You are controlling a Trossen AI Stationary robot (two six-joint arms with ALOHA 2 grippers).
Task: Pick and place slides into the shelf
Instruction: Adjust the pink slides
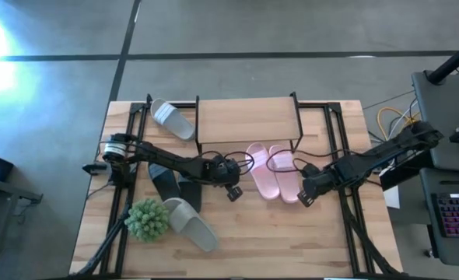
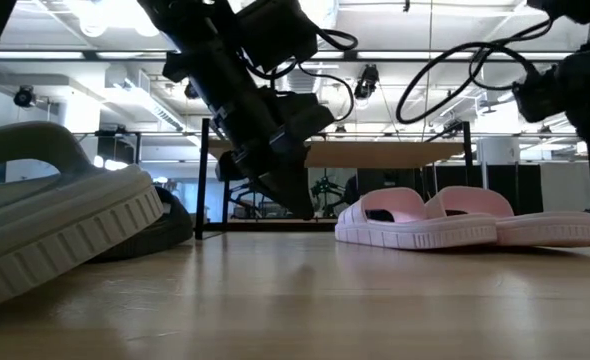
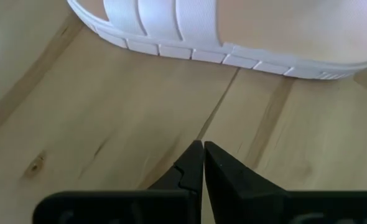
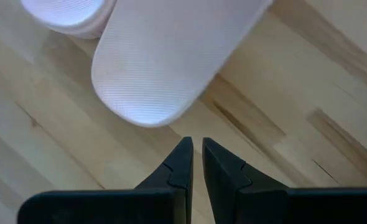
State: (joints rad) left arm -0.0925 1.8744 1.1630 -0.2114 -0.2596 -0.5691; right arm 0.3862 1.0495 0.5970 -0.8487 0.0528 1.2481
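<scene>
The shelf [image 1: 247,119] board looks bare, all slides lie on the surface [image 1: 276,233], pink pair [image 1: 275,171] between the empty closed left claw [image 1: 233,190] and right claw [image 1: 304,199].

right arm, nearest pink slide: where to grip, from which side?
Likely the outer sole edge of the pink slide, from the right gripper's side. It lies flat, sole down, tight against its twin, so only that long edge and the heel end are free. The fingers are shut now and must open first. The strap's top is another option.
</scene>
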